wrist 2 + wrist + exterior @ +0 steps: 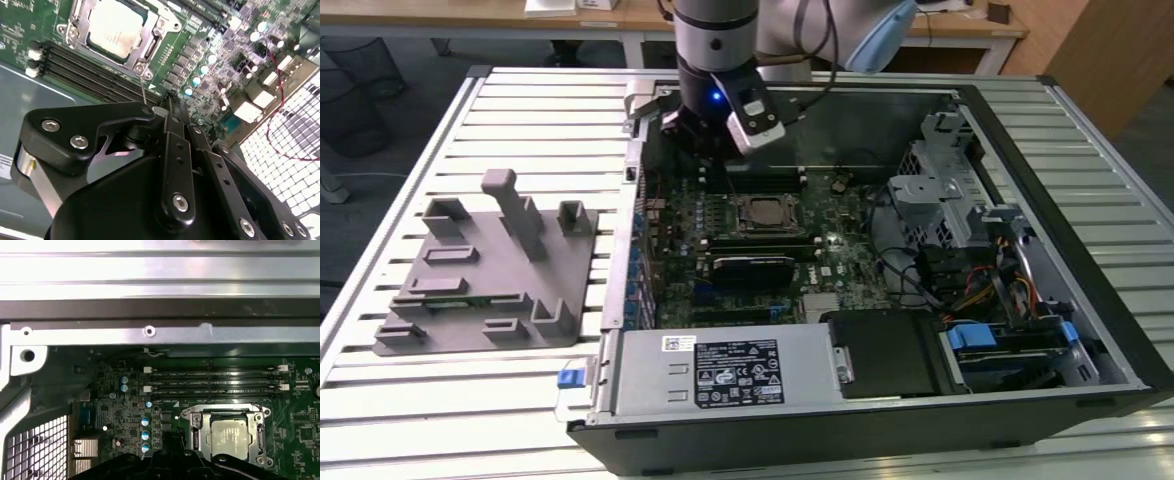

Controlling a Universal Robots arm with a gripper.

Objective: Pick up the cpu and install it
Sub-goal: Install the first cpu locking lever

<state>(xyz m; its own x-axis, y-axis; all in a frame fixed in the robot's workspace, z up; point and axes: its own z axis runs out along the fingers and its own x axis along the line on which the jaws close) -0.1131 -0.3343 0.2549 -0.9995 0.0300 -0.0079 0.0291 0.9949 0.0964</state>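
Black gripper fingers are seen drawn together and empty above the motherboard, the cpu already seated in its socket, apparently leaving only the socket's latching.

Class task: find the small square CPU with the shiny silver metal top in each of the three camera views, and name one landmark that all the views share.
Exterior view: the small square silver-topped CPU sits in its socket mid-motherboard, below the gripper.
Second wrist view: CPU in the metal frame, beyond the black gripper linkage.
First wrist view: CPU in the frame.
Shared landmark: the long black memory slots beside the socket.
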